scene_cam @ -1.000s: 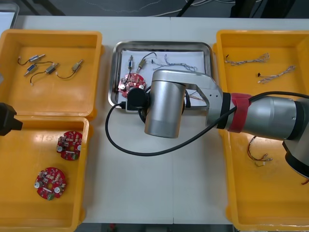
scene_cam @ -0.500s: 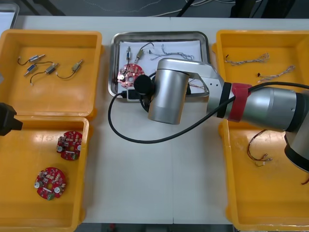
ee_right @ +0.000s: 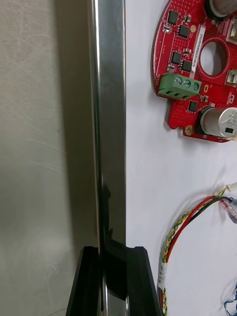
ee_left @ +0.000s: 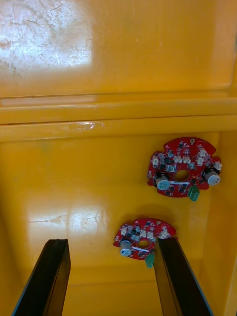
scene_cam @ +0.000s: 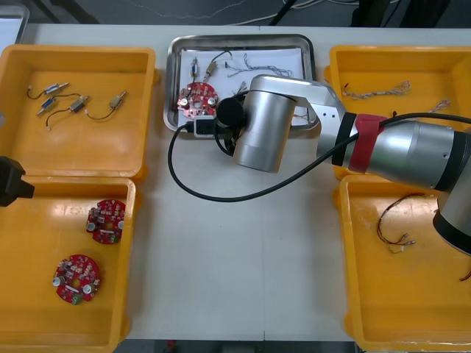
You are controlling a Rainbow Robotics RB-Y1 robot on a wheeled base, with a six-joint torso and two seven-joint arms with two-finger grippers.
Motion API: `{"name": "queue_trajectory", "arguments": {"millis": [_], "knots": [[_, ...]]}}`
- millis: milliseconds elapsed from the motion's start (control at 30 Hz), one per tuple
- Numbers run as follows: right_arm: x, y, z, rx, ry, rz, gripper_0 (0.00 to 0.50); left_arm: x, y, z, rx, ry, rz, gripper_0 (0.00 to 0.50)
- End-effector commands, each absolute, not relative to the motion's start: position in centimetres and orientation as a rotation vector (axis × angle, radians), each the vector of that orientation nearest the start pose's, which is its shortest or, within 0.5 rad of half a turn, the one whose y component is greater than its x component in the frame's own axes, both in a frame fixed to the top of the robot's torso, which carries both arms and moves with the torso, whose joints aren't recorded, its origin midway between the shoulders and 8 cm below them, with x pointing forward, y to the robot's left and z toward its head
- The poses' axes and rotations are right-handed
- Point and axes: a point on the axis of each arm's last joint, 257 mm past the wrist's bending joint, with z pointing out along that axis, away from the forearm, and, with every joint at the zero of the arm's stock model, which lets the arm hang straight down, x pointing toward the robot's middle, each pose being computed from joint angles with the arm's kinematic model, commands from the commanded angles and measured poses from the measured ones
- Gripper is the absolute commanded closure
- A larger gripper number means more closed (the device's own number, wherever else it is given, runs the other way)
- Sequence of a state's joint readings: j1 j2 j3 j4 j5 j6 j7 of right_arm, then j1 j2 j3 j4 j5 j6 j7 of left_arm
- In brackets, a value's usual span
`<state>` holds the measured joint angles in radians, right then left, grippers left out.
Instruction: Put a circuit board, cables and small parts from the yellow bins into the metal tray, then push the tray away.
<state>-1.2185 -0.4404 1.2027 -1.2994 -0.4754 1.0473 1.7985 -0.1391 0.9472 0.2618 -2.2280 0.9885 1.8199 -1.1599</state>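
— Where does the loading stand?

— It looks finished. The metal tray (scene_cam: 171, 88) sits at the far side of the table (scene_cam: 243, 257), between the yellow bins (scene_cam: 73, 50). On its white lining lie a round red circuit board (scene_cam: 196, 99), two small metal parts (scene_cam: 210, 68), a twisted blue and white cable (scene_cam: 250, 71) and a red and yellow cable (ee_right: 185, 227).

— So what's left?

— The push, I'd judge. The right gripper (ee_right: 112, 252) is at the tray's near rim. Its black fingers (ee_right: 89, 281) are clenched on that rim, one outside the wall and one inside, just beside the red and yellow cable.

— Is the tray far enough away?

— Hard to say. It lies close to the table's far edge, so little travel seems left.

— And the left arm?

— Idle. The left gripper (ee_left: 111, 242) hangs released, fingers spread, over the near left bin (scene_cam: 44, 220), where two spare circuit boards (ee_left: 181, 168) lie.
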Motion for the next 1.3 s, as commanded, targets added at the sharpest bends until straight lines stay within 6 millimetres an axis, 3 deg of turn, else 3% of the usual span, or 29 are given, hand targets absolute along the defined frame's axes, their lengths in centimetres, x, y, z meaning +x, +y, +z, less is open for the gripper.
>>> {"name": "queue_trajectory", "arguments": {"millis": [33,167,233,300,333,800,1133,1300], "knots": [[61.1,0.5,-17.7,-1.717,1.571,-0.721,0.500,36.8,37.5,-13.6,0.070,2.641,0.077,0.000],[61.2,0.7,-17.4,-1.715,1.567,-0.722,0.500,36.8,37.5,-13.6,0.070,2.641,0.077,0.000],[61.2,0.5,-17.5,-1.712,1.574,-0.723,0.476,36.8,37.5,-13.6,0.070,2.641,0.077,0.000],[61.2,0.4,-17.5,-1.706,1.584,-0.723,0.103,36.8,37.5,-13.6,0.070,2.641,0.077,0.000],[61.2,0.4,-17.4,-1.707,1.582,-0.726,0.000,36.8,37.5,-13.6,0.070,2.641,0.077,0.000],[59.2,0.7,-16.2,-1.730,1.611,-0.752,0.000,36.8,37.5,-13.6,0.070,2.641,0.077,0.000],[56.5,1.5,-13.7,-1.720,1.646,-0.738,0.000,36.8,37.5,-13.6,0.070,2.641,0.077,0.000],[55.0,0.4,-11.8,-1.651,1.744,-0.678,0.000,36.8,37.5,-13.6,0.070,2.641,0.077,0.000]]}}
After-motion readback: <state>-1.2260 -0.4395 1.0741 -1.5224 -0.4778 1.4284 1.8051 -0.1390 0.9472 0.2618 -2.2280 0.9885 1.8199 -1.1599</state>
